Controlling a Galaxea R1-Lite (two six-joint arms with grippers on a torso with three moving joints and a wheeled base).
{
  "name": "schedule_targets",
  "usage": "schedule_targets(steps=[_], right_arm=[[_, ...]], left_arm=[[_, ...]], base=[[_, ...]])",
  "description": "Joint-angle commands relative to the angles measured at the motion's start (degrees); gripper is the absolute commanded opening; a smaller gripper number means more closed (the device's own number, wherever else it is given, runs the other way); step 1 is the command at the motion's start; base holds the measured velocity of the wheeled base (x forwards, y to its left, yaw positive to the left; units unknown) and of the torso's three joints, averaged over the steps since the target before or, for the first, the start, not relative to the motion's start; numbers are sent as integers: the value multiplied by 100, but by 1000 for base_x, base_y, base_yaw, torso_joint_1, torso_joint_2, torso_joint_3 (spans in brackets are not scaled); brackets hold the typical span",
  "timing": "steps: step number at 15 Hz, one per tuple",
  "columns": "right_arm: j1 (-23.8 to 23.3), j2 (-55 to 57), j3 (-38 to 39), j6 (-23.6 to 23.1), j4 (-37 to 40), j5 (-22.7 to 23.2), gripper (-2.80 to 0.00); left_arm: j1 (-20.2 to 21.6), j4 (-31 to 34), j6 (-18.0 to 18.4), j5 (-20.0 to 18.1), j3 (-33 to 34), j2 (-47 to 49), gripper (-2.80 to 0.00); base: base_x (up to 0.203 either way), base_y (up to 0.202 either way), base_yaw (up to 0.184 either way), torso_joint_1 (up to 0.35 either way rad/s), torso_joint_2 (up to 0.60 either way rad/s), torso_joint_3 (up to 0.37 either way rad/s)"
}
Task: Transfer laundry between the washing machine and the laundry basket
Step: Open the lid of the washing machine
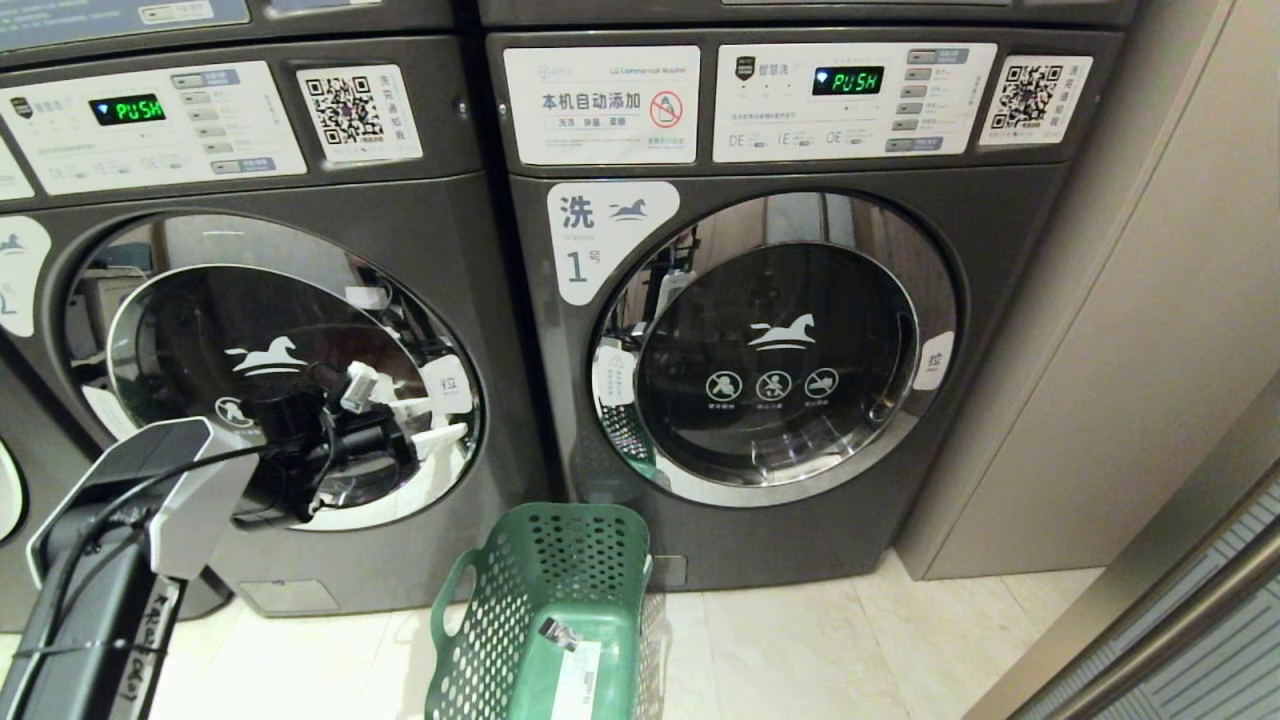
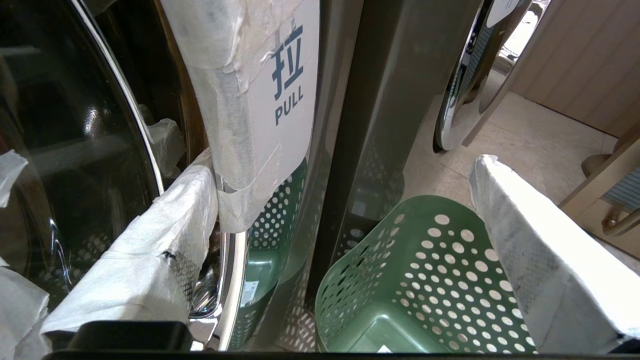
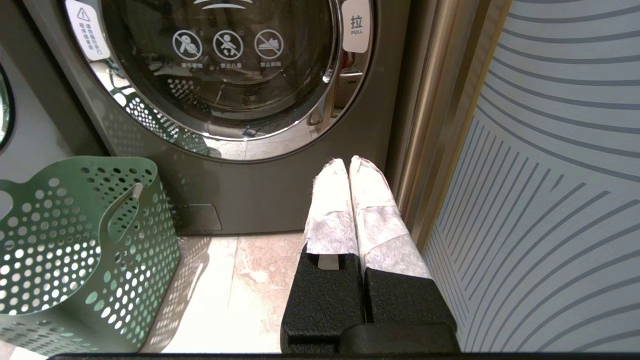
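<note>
Head view shows our left end effector (image 1: pixel 440 425) spread wide at the washing machine (image 1: pixel 270 370) door, not yet opened. We see an empty laundry basket (image 1: pixel 545 610); nothing moved yet.

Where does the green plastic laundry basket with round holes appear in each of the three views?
Head view: the green plastic laundry basket with round holes stands at bottom centre, on the floor between the two machines.
Left wrist view: basket at lower centre-right.
Right wrist view: basket at lower left.
Shared landmark: the dark grey washing machine labelled 1 behind the basket.
</note>
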Motion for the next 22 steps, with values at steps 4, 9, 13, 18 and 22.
schedule_targets(steps=[4, 9, 13, 18, 22], right_arm=[[1, 0, 193, -1, -4, -1, -280], [1, 0, 188, -4, -4, -1, -280], [1, 0, 193, 2, -4, -1, -280], [1, 0, 185, 2, -4, -1, -280], [1, 0, 192, 2, -4, -1, -280]], left_arm=[[5, -163, 80, 35, -6, -67, 0], [-78, -336, 80, 303, 28, -128, 0], [-225, -336, 80, 312, 30, -131, 0], [-397, -328, 80, 338, 30, -94, 0], [-574, -354, 80, 305, 12, -58, 0]], base=[[0, 0, 0, 0, 0, 0], [0, 0, 0, 0, 0, 0], [0, 0, 0, 0, 0, 0], [0, 0, 0, 0, 0, 0], [0, 0, 0, 0, 0, 0]])
